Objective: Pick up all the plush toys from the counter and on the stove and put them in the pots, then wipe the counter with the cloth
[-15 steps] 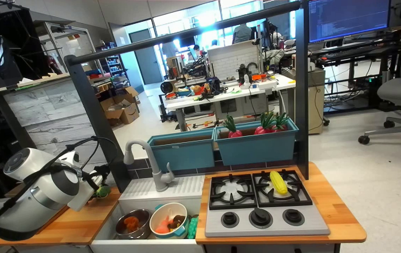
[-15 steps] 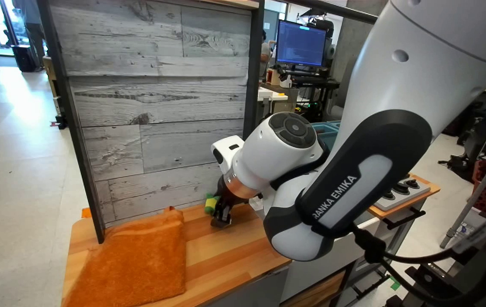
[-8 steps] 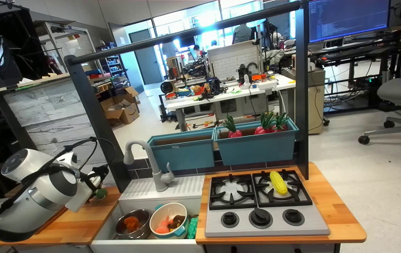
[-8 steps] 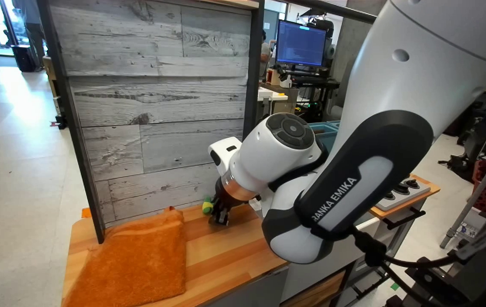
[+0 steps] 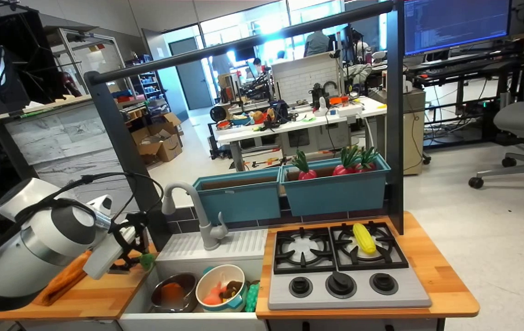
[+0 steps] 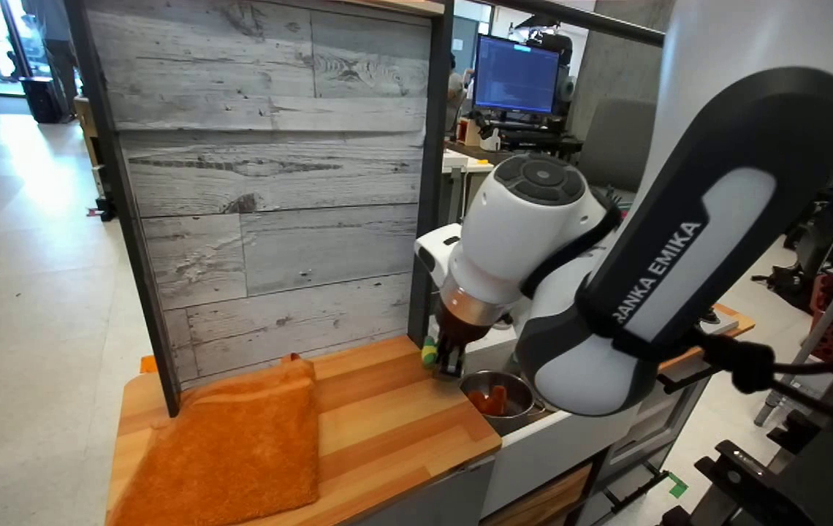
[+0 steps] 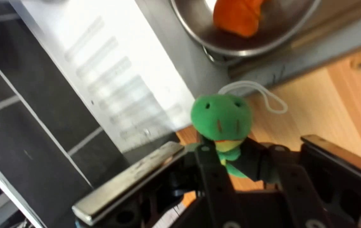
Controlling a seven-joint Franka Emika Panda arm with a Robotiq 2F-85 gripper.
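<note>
The claw [image 7: 232, 155] grips a green plush animal [image 7: 221, 117] at the edge of the wooden counter [image 7: 313, 101]. In the wrist view its head points nearly to twelve o'clock, long axis nearly twelve-to-six, steel pot [image 7: 199, 22] just past twelve. Only an exterior view shows the yellow corncob [image 5: 364, 239] on the stove [image 5: 319, 296].

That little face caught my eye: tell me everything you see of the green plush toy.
The green plush toy looks soft: rounded head, two dark eyes, two brownish strokes, reddish mouth, yellow chin, a pale cord loop. Its face shows in the wrist view; the gripper pinches its mostly hidden body near the edge of the wooden counter, beside the sink. Whether it touches the counter is unclear.
</note>
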